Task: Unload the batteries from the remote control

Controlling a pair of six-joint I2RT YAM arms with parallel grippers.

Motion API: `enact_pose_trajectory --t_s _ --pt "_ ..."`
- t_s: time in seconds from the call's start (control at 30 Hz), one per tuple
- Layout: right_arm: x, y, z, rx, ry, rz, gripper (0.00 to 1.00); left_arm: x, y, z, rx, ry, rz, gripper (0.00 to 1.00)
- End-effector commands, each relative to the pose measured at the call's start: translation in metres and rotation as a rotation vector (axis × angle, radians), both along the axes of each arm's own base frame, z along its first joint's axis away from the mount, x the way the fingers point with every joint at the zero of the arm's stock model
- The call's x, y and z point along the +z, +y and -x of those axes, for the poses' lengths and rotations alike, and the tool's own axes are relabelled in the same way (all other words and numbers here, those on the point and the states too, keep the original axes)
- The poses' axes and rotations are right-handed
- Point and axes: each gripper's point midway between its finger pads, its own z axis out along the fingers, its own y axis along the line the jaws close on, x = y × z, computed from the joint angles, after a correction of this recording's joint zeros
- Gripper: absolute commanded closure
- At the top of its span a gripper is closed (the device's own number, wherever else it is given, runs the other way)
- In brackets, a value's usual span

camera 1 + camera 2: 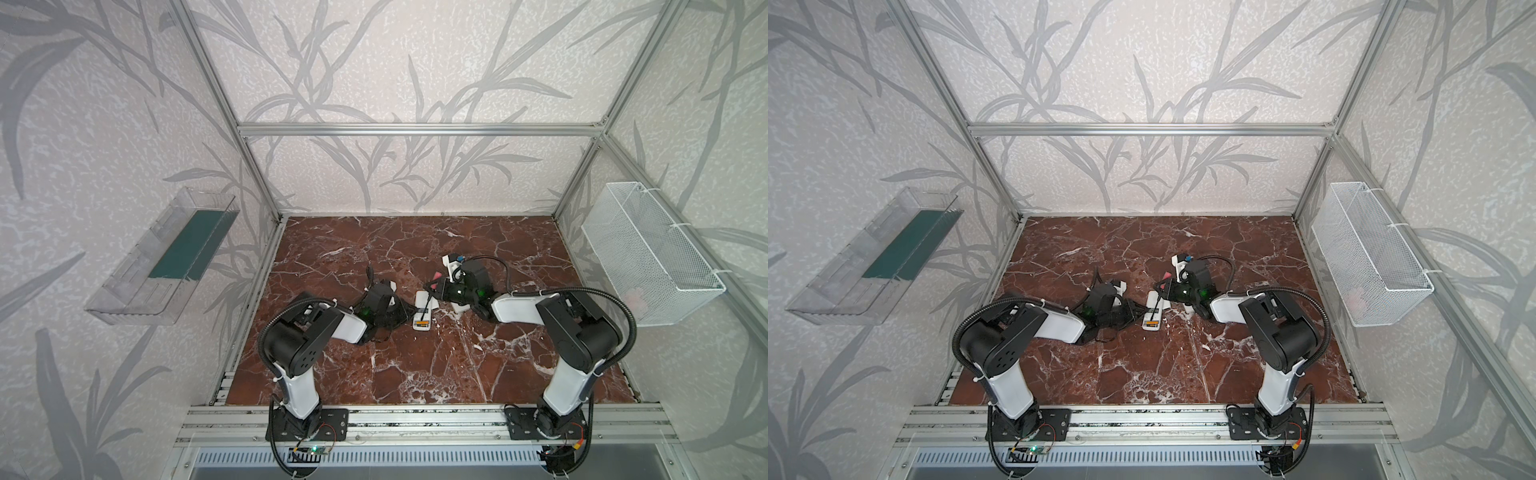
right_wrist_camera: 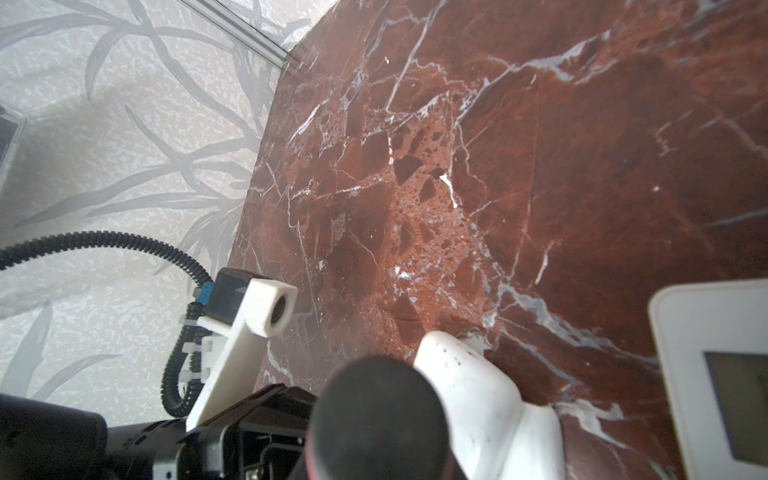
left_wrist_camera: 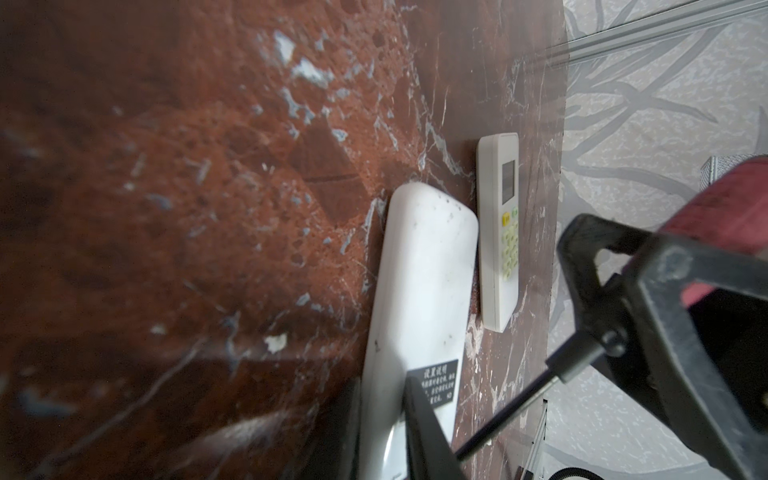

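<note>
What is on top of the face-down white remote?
A black label, the screwdriver shaft crossing above it, and a yellow-orange strip, likely a battery, at its near end. The shaft's tip is at the strip.

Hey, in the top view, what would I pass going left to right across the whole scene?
Clear tray → left arm → centre remote → right arm → wire basket.

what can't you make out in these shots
- batteries: just an orange speck in both top views, too small to count.
- screwdriver tip: left wrist view, hidden behind the left gripper holding the white remote.
- second remote: both top views, mostly under the right arm.
</note>
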Motion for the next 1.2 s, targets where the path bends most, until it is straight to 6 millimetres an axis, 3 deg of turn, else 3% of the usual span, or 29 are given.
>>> enact_pose_trajectory --t_s 0.0,0.03,0.1,0.37,0.6,1.07,1.17 --pt "0.022 0.008 0.006 0.080 -0.147 0.110 1.00 -0.059 0.024 0.036 0.005 0.202 -0.147 0.80" --pt "0.035 0.010 0.007 0.094 -0.195 0.118 1.00 -0.060 0.024 0.036 0.002 0.201 -0.148 0.80" --pt "0.040 0.013 0.010 0.122 -0.257 0.164 1.00 -0.060 0.024 0.036 -0.002 0.202 -0.152 0.80" --pt "0.044 0.022 0.013 0.201 -0.353 0.245 1.00 -0.060 0.024 0.035 -0.008 0.201 -0.159 0.80" --pt "0.039 0.025 0.017 0.245 -0.406 0.298 1.00 -0.060 0.024 0.036 -0.009 0.204 -0.157 0.81" --pt "0.023 0.033 0.033 0.275 -0.290 0.212 1.00 -0.062 0.023 0.037 -0.010 0.213 -0.157 0.81" --pt "0.005 0.030 0.028 0.227 -0.226 0.202 1.00 -0.063 0.022 0.038 -0.012 0.218 -0.156 0.81"
